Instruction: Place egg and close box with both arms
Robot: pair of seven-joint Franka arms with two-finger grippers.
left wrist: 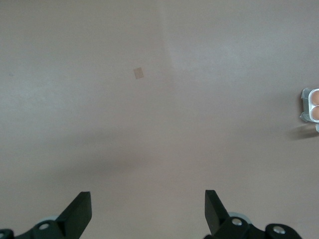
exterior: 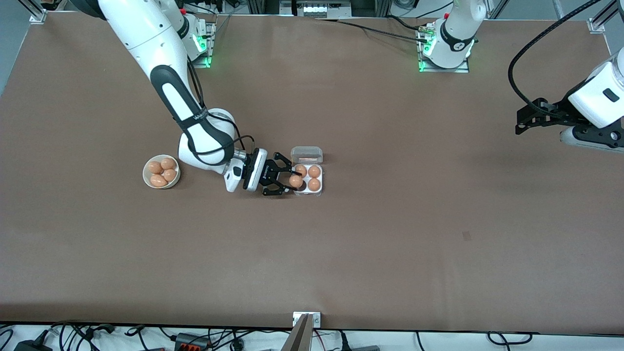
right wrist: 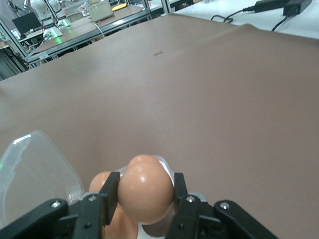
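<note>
Front view shows no writing that can be read; small lettering on the right arm's black band is too fine to make out. The right gripper [exterior: 291, 181] hangs over the box [exterior: 308, 191], its fingers closed on the egg [exterior: 295, 181], a smooth tan-orange oval. The box, a whitish tray with its clear lid [exterior: 306, 155] standing open, sits mid-table, nearer the right arm's end, with three more eggs in its cells. A white bowl [exterior: 146, 175] holding four eggs lies beside it toward that end's edge. Right wrist view alone shows the black pads [right wrist: 110, 195] pressed to the egg's sides. The left gripper [exterior: 529, 119] waits above the table's other end, fingers spread wide and empty, as the left wrist view confirms.
</note>
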